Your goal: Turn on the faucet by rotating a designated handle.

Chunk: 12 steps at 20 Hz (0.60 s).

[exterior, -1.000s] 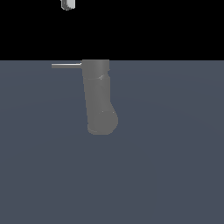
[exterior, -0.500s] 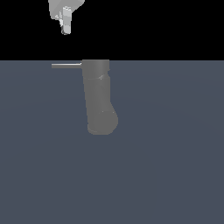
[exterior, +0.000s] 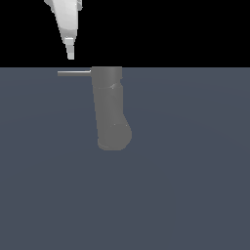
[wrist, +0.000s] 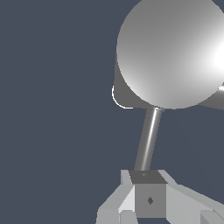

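The gripper (exterior: 71,54) is hanging just above the handle (exterior: 74,73), which is projecting toward the exterior view's left from the faucet (exterior: 111,110).

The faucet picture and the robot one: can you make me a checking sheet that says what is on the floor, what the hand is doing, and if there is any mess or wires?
Surface: flat blue-grey ground, plain all over.
Job's things: dark-grey faucet, a thick cylinder with a bulging rounded end; thin light-grey handle sticks out sideways from its top toward the exterior view's left.
Clutter: nothing seen.
Grippers: white hand hangs just above the handle's free end and is not touching it in the exterior view; in the wrist view the rod runs right up to the hand. Open or shut cannot be told.
Cables: nothing seen.
Surroundings: plain black background behind the ground.
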Available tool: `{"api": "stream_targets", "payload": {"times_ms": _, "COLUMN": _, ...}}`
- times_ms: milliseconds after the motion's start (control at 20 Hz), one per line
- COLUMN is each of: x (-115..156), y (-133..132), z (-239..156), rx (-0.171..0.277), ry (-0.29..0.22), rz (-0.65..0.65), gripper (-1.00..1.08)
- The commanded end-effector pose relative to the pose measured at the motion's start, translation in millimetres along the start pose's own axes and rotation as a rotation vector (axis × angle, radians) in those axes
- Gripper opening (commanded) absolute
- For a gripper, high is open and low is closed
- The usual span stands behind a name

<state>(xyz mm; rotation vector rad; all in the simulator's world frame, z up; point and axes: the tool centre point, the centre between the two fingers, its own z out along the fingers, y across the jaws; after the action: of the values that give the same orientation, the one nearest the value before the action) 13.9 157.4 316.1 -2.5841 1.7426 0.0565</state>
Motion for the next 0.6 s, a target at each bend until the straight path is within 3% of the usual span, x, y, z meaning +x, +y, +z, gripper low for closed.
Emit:
{"api": "stream_targets", "payload": {"times_ms": 0, "x": -3, "y": -10, "z": 12, "rx": 0.000, "ry": 0.010, "rz": 0.052, "gripper": -1.00}}
{"api": "stream_targets", "payload": {"times_ms": 550, "x": -12, "y": -32, "z": 43, "rx": 0.004, "ry": 0.040, "rz": 0.182, "gripper": -1.00}}
